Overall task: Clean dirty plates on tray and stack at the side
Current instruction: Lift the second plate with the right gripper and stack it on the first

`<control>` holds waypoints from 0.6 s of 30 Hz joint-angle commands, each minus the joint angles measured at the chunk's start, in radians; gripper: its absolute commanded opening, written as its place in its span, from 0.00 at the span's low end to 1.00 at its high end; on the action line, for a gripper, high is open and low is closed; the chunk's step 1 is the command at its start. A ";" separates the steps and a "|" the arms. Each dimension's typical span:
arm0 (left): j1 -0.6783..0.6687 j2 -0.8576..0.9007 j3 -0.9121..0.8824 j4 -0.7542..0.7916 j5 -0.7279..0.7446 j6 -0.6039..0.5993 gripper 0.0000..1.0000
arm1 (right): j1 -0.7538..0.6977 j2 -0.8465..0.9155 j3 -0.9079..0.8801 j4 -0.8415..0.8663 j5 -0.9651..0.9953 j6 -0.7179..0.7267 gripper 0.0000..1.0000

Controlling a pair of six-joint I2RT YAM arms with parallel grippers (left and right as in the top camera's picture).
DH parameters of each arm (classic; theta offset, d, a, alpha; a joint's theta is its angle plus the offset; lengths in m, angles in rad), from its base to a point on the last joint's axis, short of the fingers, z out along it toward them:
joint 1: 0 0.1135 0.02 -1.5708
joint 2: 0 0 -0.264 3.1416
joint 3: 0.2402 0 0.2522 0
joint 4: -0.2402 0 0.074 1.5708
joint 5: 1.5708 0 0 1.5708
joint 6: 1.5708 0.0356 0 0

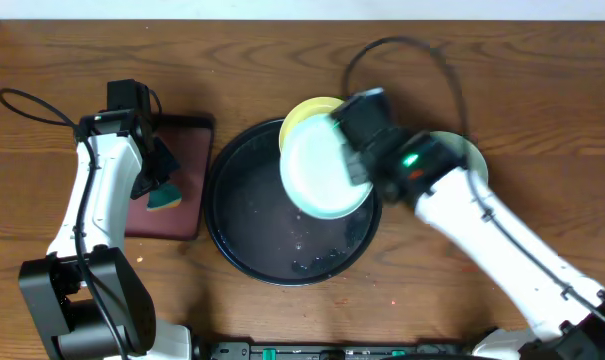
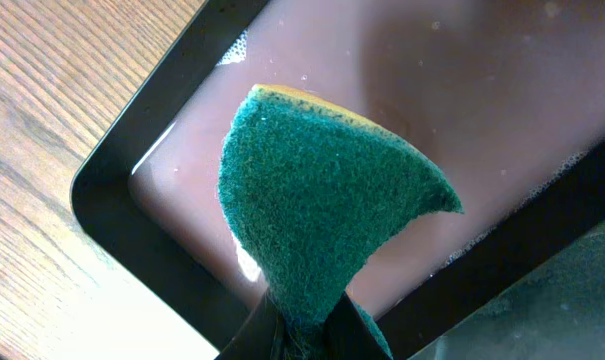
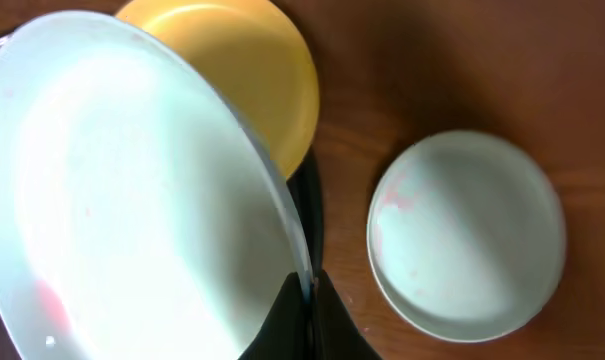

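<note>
Blue-green plate (image 1: 320, 170) is up in the air over the right half of the black tray (image 1: 232, 240). The right gripper (image 3: 308, 290) is pinched tight on its rim, and the face is turned up toward the overhead camera. Looking close from the right wrist, there's a faint pink trace near the plate's lower edge, so I'd call it not quite clean.

Off the black tray's left side, the left gripper (image 2: 307, 315) is clamped on the green sponge (image 2: 322, 190), which hangs over the wet maroon tray (image 2: 312, 60); whether it touches the water I can't tell.

So here's the key line: the held plate lies to the right of the sponge, across the black tray's bare left half. The left arm carries the only scrubber. The reach runs left to right over that rim, unless the right arm brings the plate across.

The yellow plate (image 1: 307, 110) sits at the black tray's far rim, partly hidden behind the held one. A third plate (image 3: 467, 235) rests on the table (image 3: 462, 60) just off the black tray's right edge, with pink showing on it too. That looks like the stacking spot, right arm nearest.
</note>
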 commanded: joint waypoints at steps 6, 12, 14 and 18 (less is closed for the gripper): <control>0.002 0.001 -0.004 -0.006 -0.005 0.010 0.07 | -0.439 0.002 0.002 -0.064 -0.302 -0.020 0.01; 0.002 0.001 -0.004 -0.006 -0.005 0.009 0.07 | -0.645 0.057 -0.062 -0.071 -0.298 -0.020 0.01; 0.002 0.001 -0.004 -0.006 -0.005 0.009 0.07 | -0.707 0.090 -0.110 -0.060 -0.298 -0.020 0.01; 0.002 0.001 -0.004 -0.006 -0.005 0.009 0.07 | -0.736 0.119 -0.168 -0.032 -0.298 -0.020 0.01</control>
